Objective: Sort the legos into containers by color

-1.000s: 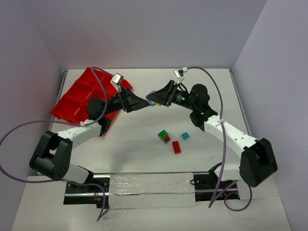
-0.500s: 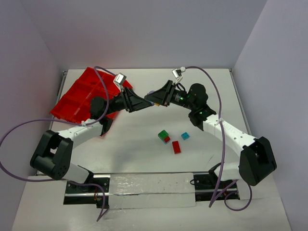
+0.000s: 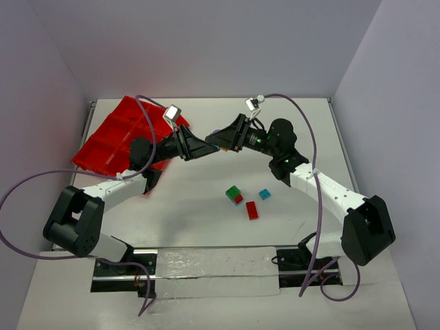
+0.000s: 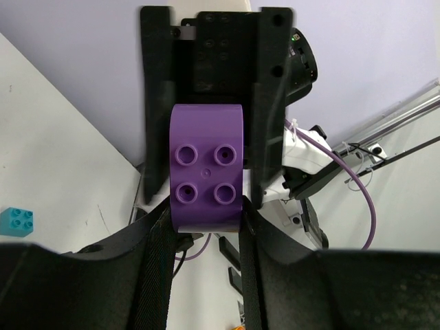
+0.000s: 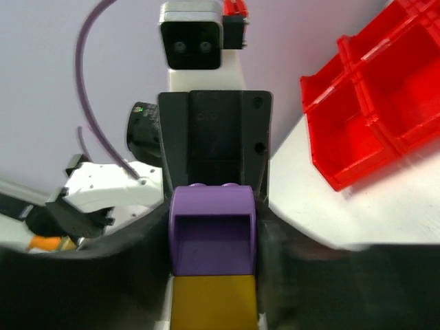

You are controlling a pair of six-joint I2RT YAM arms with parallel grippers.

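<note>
We find no readable text, label, brand, number or sign in any view; the bricks, the red tray and the tabletop all appear unmarked to us.

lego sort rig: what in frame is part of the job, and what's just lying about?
Job:
- purple brick, clamped in left gripper
- yellow brick joined to it
- green-on-red stack
- cyan brick
- red brick
- red tray

Lying about:
- purple cables
- clear plate by the arm bases
</note>
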